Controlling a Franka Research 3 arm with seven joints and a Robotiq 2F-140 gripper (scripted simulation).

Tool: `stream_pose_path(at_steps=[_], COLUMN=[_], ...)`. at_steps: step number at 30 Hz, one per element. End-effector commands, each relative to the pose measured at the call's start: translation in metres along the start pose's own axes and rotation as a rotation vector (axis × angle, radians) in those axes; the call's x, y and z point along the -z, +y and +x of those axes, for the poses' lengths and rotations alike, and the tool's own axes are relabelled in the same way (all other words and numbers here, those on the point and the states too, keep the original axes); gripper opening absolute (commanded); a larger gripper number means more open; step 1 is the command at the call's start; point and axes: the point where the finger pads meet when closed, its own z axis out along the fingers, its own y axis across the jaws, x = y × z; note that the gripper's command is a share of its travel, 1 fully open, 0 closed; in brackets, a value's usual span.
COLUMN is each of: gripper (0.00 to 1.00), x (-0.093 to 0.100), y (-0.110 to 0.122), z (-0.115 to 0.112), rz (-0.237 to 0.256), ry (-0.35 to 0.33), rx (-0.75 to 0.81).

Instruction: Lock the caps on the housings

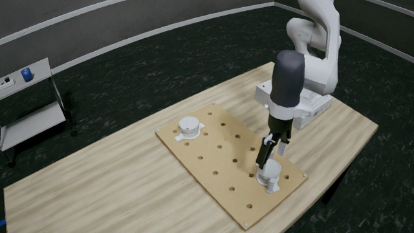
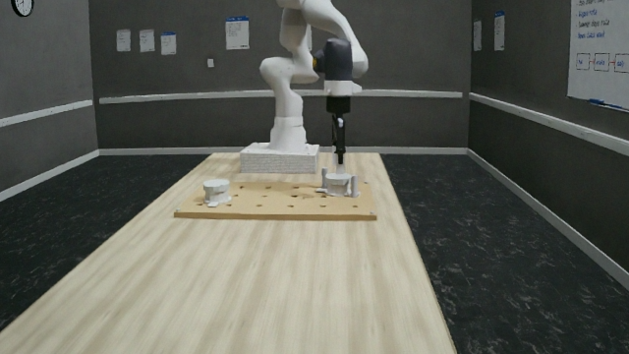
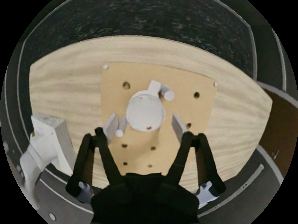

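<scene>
Two white housings with round caps stand upright on a tan pegboard (image 1: 210,165) (image 2: 275,208) (image 3: 198,111). One housing (image 1: 189,133) (image 2: 216,193) is at the board's far left corner and has a small red mark on its cap. The other housing (image 1: 268,180) (image 2: 339,185) is at the board's right end, and its cap (image 1: 272,169) (image 3: 145,110) faces up. My gripper (image 1: 272,159) (image 2: 339,166) (image 3: 144,119) points straight down over this cap. It is open, with one finger on each side of the cap, low at its top edge. I cannot tell whether the fingers touch it.
The pegboard lies on a long wooden table (image 1: 97,188) (image 2: 275,275). The robot's white base block (image 1: 312,108) (image 2: 278,158) stands just behind the board. A grey shelf cart (image 1: 29,116) with a blue cup (image 1: 27,74) stands off the table at the far left.
</scene>
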Motion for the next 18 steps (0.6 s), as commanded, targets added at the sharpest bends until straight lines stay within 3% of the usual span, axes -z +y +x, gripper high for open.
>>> stream_pose_path(at_steps=[1,18], gripper=[0.78,0.78], x=[-0.005,-0.021], y=[0.002,0.002], z=[0.001,0.001], rz=[-0.007,-0.007], ry=[0.003,0.003], rx=[0.006,0.006])
